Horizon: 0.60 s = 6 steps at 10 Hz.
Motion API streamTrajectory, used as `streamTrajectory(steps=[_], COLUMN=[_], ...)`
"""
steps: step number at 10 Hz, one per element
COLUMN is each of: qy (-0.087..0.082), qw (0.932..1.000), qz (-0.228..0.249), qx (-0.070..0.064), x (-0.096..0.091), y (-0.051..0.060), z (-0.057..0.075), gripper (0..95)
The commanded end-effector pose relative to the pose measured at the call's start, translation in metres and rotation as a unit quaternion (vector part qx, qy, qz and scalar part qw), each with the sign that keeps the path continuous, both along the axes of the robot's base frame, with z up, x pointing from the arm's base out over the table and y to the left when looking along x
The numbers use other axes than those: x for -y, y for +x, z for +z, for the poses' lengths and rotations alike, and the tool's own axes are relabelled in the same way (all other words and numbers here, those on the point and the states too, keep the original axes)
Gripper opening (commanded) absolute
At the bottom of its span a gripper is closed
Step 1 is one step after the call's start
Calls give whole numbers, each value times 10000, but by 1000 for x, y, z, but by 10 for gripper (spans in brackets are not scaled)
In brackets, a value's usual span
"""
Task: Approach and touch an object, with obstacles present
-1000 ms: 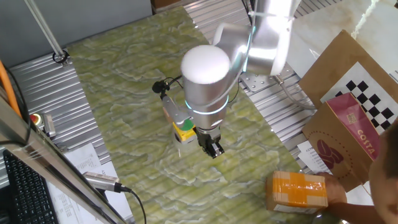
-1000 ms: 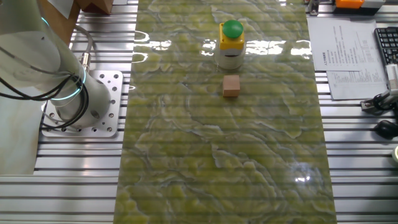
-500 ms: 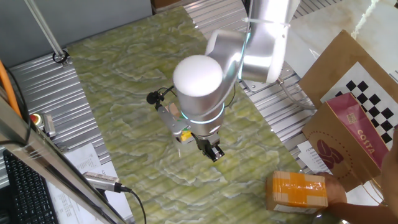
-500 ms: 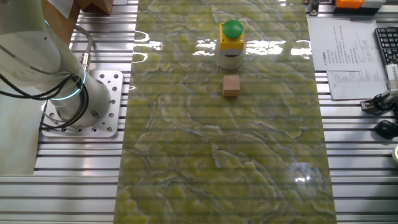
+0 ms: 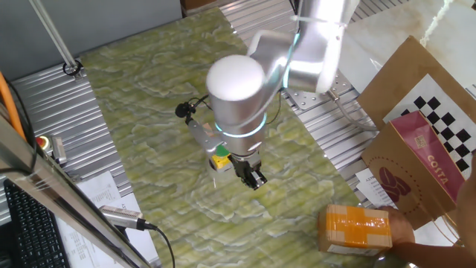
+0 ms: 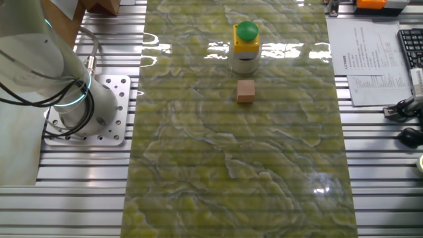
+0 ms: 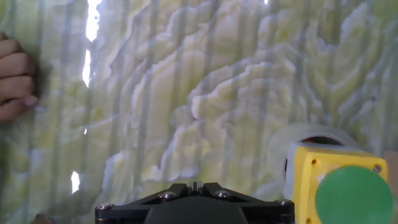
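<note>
Jaws are looking pressed together with nothing held as the gripper [image 5: 255, 178] is hovering beside the yellow button box [image 5: 219, 157]. From the other side, a wooden block [image 6: 246, 90] is sitting just before it on the worktop [image 6: 198, 165]. Along the fingers, its green button [image 7: 352, 195] is lying off right; approach is underway, needing a sideways shift and descent.

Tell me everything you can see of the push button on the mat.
The push button has a round green cap on a yellow box, set on a pale round base. It stands upright on the green marbled mat, around the middle of its length. A small wooden block sits close beside it, apart. Nothing touches the button.
</note>
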<state>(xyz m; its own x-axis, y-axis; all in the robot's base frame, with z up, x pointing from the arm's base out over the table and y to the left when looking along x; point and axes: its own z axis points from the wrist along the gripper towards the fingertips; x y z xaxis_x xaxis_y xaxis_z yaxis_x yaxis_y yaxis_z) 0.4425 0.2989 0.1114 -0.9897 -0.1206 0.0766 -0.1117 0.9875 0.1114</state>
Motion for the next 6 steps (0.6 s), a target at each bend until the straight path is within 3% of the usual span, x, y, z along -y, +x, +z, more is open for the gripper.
streamTrajectory(steps=[1, 4, 6], qy=[-84, -147, -161], qw=[10000, 9999, 9998], qz=[-2, -54, -93], qx=[-15, 27, -3], x=[-2, -5, -9], y=[11, 18, 18], z=[-27, -48, -54], gripper=[0, 0, 0])
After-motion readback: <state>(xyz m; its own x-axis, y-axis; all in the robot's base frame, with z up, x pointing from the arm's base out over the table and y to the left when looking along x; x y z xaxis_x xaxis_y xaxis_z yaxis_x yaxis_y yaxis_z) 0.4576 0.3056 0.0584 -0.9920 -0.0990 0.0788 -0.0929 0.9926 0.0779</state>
